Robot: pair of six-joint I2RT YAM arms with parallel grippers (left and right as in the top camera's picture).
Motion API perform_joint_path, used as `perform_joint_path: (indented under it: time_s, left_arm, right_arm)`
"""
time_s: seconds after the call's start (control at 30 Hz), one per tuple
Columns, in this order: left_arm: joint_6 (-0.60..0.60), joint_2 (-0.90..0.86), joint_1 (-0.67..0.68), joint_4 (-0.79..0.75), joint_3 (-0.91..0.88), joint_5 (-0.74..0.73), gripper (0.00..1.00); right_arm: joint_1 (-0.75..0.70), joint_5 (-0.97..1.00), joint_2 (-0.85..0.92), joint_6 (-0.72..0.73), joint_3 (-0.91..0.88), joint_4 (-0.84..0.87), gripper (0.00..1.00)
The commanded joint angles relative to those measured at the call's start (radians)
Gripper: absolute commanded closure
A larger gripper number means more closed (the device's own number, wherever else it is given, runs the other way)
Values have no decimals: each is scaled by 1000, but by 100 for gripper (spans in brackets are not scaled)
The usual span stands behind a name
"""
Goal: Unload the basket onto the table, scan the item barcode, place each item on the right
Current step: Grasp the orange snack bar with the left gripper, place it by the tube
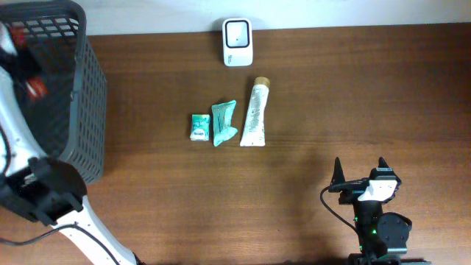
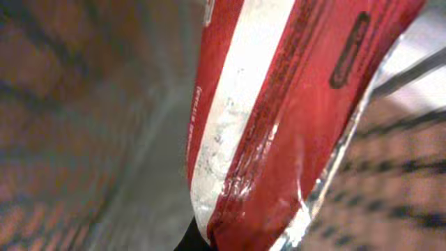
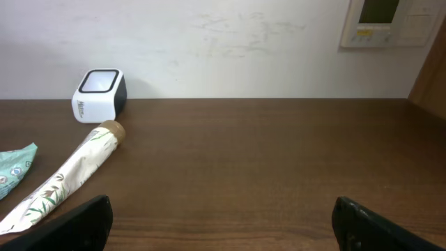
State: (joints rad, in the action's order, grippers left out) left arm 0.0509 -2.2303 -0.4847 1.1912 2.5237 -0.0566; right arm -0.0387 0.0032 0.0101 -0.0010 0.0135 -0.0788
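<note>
A red and white foil packet [image 2: 279, 118] fills the left wrist view, inside the dark mesh basket [image 1: 81, 110] at the table's far left. My left gripper [image 2: 212, 245] is shut on the packet's lower end; only one black fingertip [image 2: 189, 242] shows beside it. The white barcode scanner [image 1: 237, 41] stands at the table's back edge, also in the right wrist view as the scanner [image 3: 99, 95]. My right gripper [image 1: 360, 180] rests open and empty over bare wood at the front right, its fingers wide apart in its own view [image 3: 223, 223].
A small teal packet [image 1: 199, 126], a teal pouch [image 1: 224, 122] and a white tube [image 1: 256, 112] lie in a row mid-table. The tube [image 3: 66, 178] points towards the scanner. My left arm [image 1: 18, 140] reaches into the basket.
</note>
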Motion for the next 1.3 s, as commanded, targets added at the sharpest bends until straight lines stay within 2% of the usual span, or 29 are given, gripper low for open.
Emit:
perform_joint_path:
  time_s: [0.0, 0.03, 0.17, 0.23, 0.33, 0.43, 0.5, 0.6, 0.67, 0.77, 0.93, 1.0, 1.03, 1.17, 1.2, 1.23, 1.27]
  left_arm:
    - [320, 108, -2, 15, 216, -143, 100]
    - [418, 134, -2, 26, 249, -166, 100]
    - [512, 200, 13, -21, 270, -684, 100]
    - [513, 200, 65, -34, 270, -748, 100]
    - [485, 200, 213, -8, 270, -645, 100]
    - [422, 199, 368, 138, 270, -485, 100]
    - [388, 180, 554, 296, 255, -201, 100]
    - [388, 138, 724, 322, 177, -39, 100]
    - [415, 76, 830, 317, 83, -27, 100]
    - [473, -14, 914, 300, -53, -24, 100]
    - [472, -85, 937, 267, -164, -25, 100]
    - [473, -109, 937, 260, -169, -31, 96]
    - [476, -121, 937, 260, -170, -48, 90]
    - [476, -128, 937, 246, -170, -108, 89]
    - [475, -128, 938, 246, -170, -108, 81]
    - [475, -128, 943, 250, -170, -108, 61]
    - [475, -128, 945, 248, -170, -108, 56]
  right_arm:
    - [-4, 5, -6, -3, -8, -3, 1]
    - [-4, 5, -6, -3, -8, -3, 1]
    - [-4, 5, -6, -3, -8, -3, 1]
    - [-4, 5, -6, -3, -8, -3, 1]
    - [-4, 5, -6, -3, -8, -3, 1]
    - [-4, 5, -6, -3, -8, -3, 1]
    - [-4, 5, -6, -3, -8, -3, 1]
    - [-4, 5, -6, -3, -8, -3, 1]
    - [-4, 5, -6, -3, -8, -3, 1]
    - [-4, 5, -6, -3, -8, -3, 1]
    - [-4, 5, -6, -3, -8, -3, 2]
    - [-4, 5, -6, -3, -8, -3, 1]
    - [-4, 5, -6, -3, -8, -3, 1]
    - [-4, 5, -6, -3, -8, -3, 2]
    - [-4, 5, -6, -3, -8, -3, 1]
    - [-4, 5, -6, -3, -8, -3, 1]
    - [-4, 5, -6, -3, -8, -3, 1]
